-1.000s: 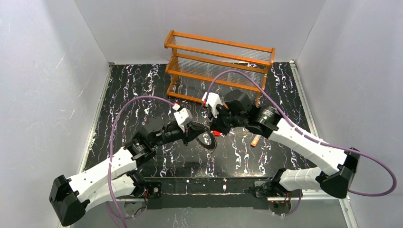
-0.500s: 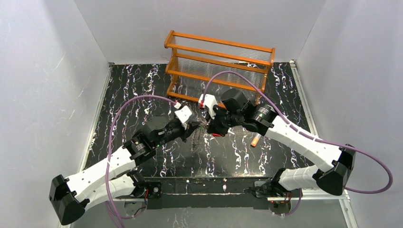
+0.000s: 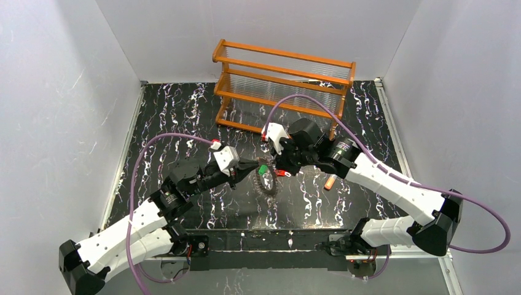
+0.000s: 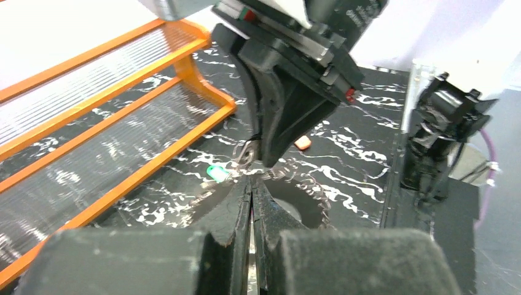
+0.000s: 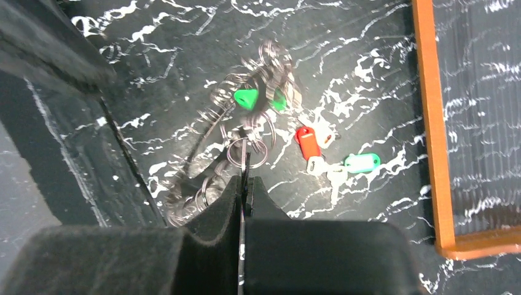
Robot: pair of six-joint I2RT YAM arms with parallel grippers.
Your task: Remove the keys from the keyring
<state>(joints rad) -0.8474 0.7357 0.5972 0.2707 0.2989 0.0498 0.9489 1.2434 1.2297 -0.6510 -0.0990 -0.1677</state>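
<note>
The keyring (image 3: 268, 184), a dark toothed ring, hangs tilted well above the table between both grippers. My right gripper (image 3: 278, 168) is shut on a small wire ring (image 5: 246, 152) that links to it. Two green key heads (image 5: 247, 98) dangle from the cluster. My left gripper (image 3: 248, 166) is shut, its tips at the toothed rim (image 4: 307, 200); whether it pinches anything is unclear. A green key (image 3: 263, 169) shows between the grippers. A red key (image 5: 307, 142) and a green key (image 5: 362, 162) lie loose on the table.
An orange rack (image 3: 282, 86) with clear ribbed shelves stands at the back of the black marbled table (image 3: 184, 110). A clear tube with an orange cap (image 3: 330, 182) lies right of the grippers. White walls close in on both sides.
My left arm has drawn back slightly to the left and risen a little. The toothed ring and a green key head now show between the grippers. The right gripper has barely moved.
</note>
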